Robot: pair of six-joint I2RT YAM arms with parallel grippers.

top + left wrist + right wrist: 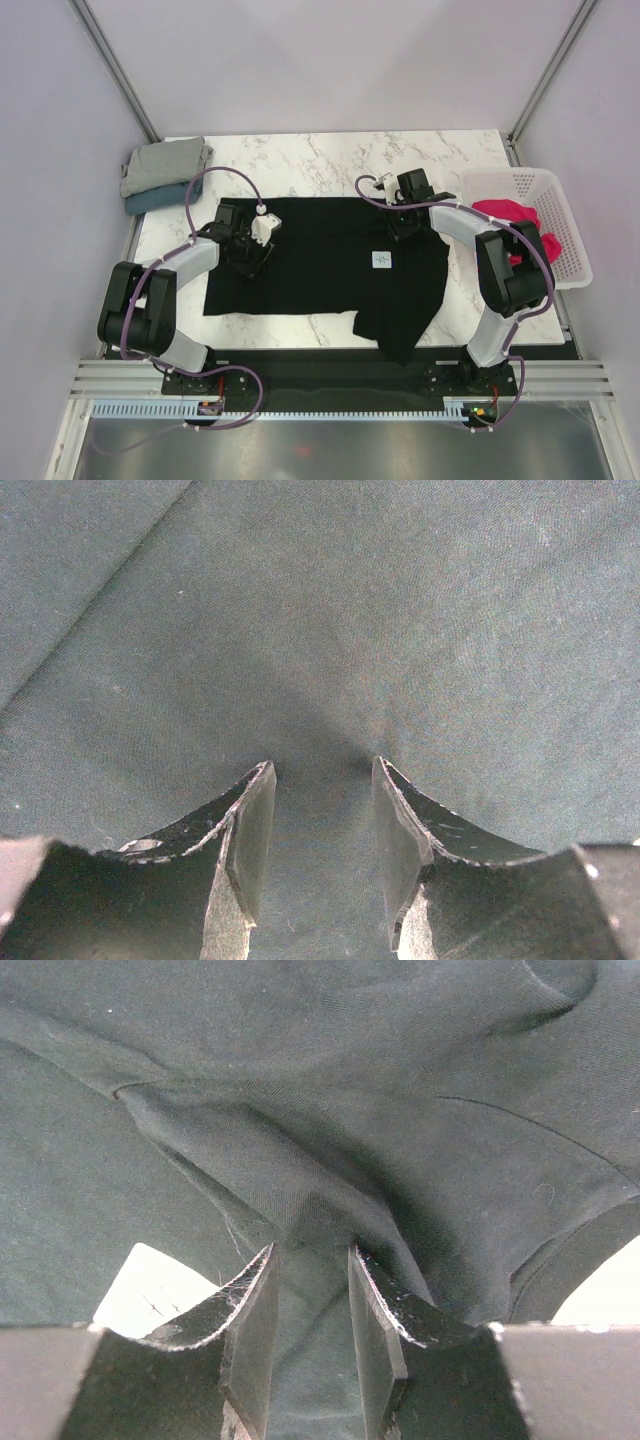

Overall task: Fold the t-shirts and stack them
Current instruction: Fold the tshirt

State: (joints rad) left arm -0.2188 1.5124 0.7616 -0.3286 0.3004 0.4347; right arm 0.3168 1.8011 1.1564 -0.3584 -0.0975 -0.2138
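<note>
The black t-shirt [320, 260] lies spread on the marble table, its small white tag [381, 259] facing up and its right side bunched and hanging over the near edge. My left gripper [250, 264] presses down on the shirt's left part. In the left wrist view, the left gripper [322, 770] is open over flat black cloth [330, 610]. My right gripper [405, 228] is at the shirt's upper right. In the right wrist view, the right gripper [312, 1255] is part open over a raised fold of the black cloth [240, 1160].
A folded grey t-shirt [165, 164] lies on a dusty blue one [148, 201] at the table's back left corner. A white mesh basket [560, 200] at the right edge holds the pink-red t-shirt [505, 212]. Bare marble [330, 160] shows behind the black shirt.
</note>
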